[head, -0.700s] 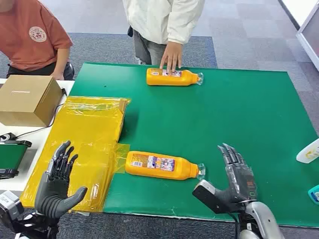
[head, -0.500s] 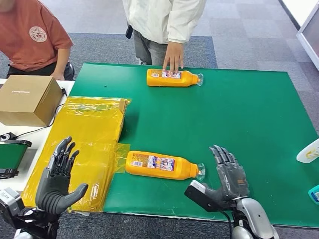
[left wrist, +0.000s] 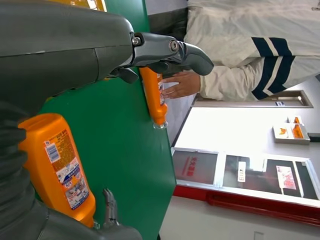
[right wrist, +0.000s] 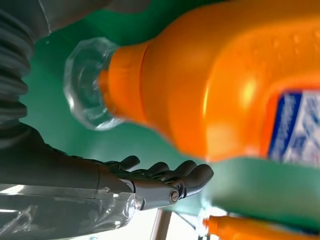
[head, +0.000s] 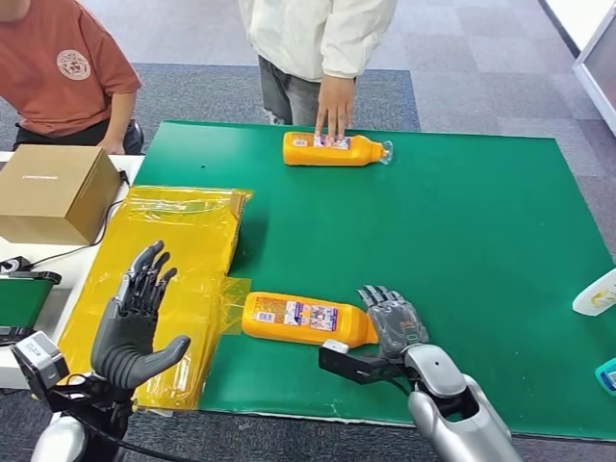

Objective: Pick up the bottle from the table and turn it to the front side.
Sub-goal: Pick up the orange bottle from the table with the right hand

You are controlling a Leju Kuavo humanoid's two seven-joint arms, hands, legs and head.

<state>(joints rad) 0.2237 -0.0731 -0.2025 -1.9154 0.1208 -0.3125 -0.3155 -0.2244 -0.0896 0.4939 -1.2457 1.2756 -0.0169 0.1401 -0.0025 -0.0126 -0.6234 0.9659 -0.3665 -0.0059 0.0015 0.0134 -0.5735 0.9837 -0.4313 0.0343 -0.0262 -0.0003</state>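
The right hand (head: 391, 322) sits at about 5 o'clock in the head view, low over the green mat (head: 465, 250), fingers spread and thumb stretched out toward 9 o'clock. It holds nothing; its fingers reach over the neck end of the near orange bottle (head: 309, 319), and whether they touch it I cannot tell. In the right wrist view that bottle (right wrist: 226, 80) lies close in front of the hand, its clear cap (right wrist: 85, 82) beside the open thumb and fingers (right wrist: 166, 175).

The bottle lies on its side on the mat at 6 o'clock, cap pointing toward 3 o'clock, label up.

The left hand (head: 135, 322) hovers at 8 o'clock above yellow plastic bags (head: 170, 255), palm open, fingers apart, empty. The left wrist view shows the same bottle (left wrist: 62, 165) lying on the mat.

Farther out, at 12 o'clock, a second orange bottle (head: 334, 149) lies on its side near the far edge of the bench, with a person's hand (head: 334, 106) resting on it. A cardboard box (head: 54, 192) stands at 10 o'clock beside the bags. At 3 o'clock, at the mat's edge, a white bottle (head: 596, 294) is partly cut off.
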